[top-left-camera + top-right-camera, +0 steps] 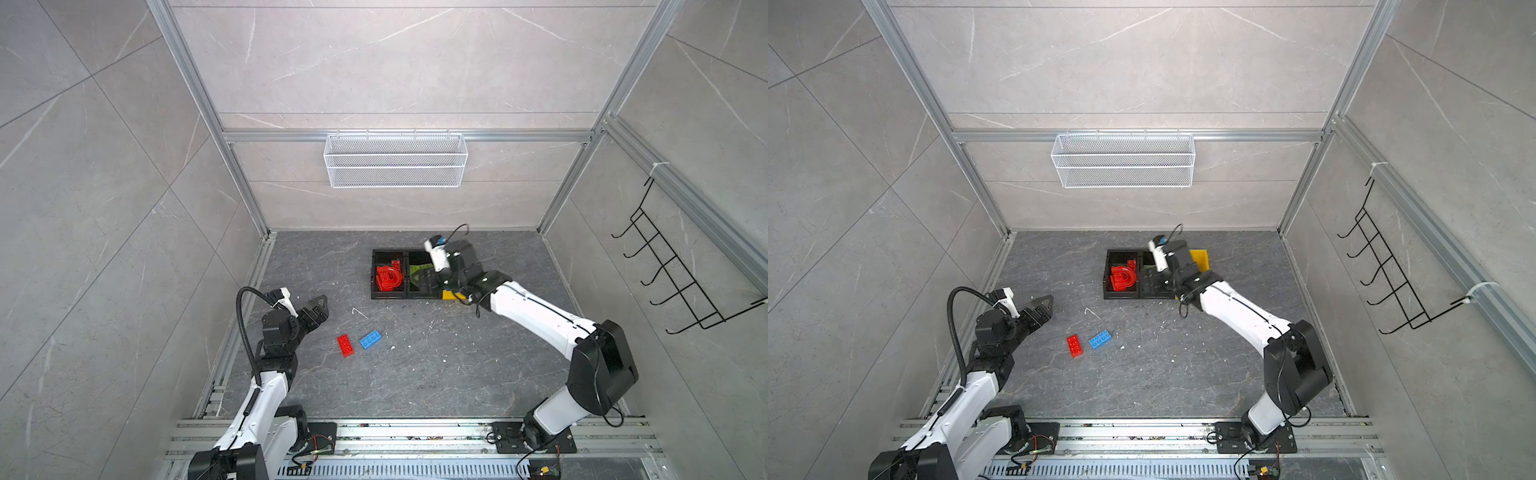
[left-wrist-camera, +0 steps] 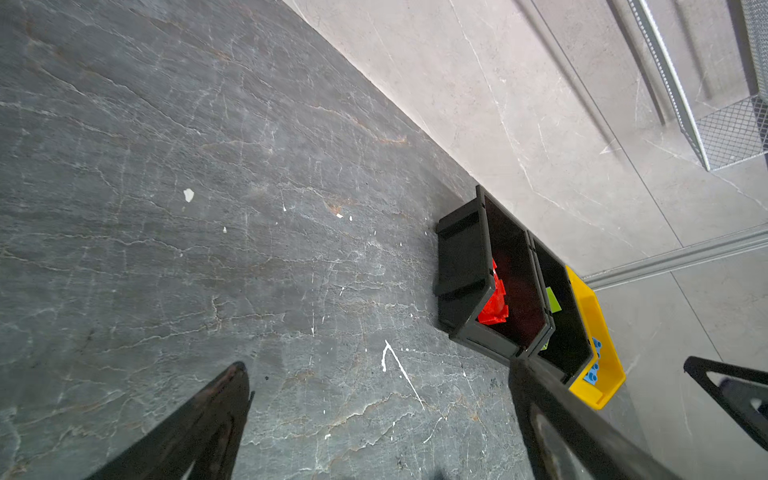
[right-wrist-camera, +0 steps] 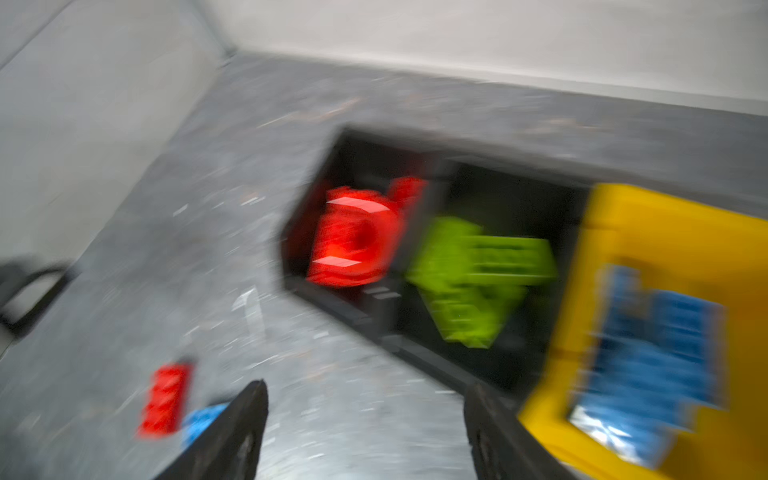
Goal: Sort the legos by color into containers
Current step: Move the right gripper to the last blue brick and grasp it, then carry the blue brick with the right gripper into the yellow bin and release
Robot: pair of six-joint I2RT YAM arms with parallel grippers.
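Two legos lie loose on the dark floor: a red brick (image 1: 345, 345) (image 1: 1074, 345) and, just beside it, a blue brick (image 1: 370, 339) (image 1: 1099, 339). Farther back stand the containers in a row: a black bin (image 1: 374, 276) holding red legos (image 3: 353, 241), a black bin (image 3: 428, 357) holding green legos (image 3: 469, 274), and a yellow bin (image 1: 1200, 259) holding blue legos (image 3: 652, 357). My right gripper (image 3: 366, 385) hovers open and empty over the bins' front edge; its view is motion-blurred. My left gripper (image 1: 319, 306) (image 2: 376, 365) is open and empty, left of the loose bricks.
A white wire mesh basket (image 1: 395, 160) hangs on the back wall, well above the floor. A black wire hook rack (image 1: 673, 266) is on the right wall. Aluminium frame rails (image 1: 245, 307) edge the floor on the left.
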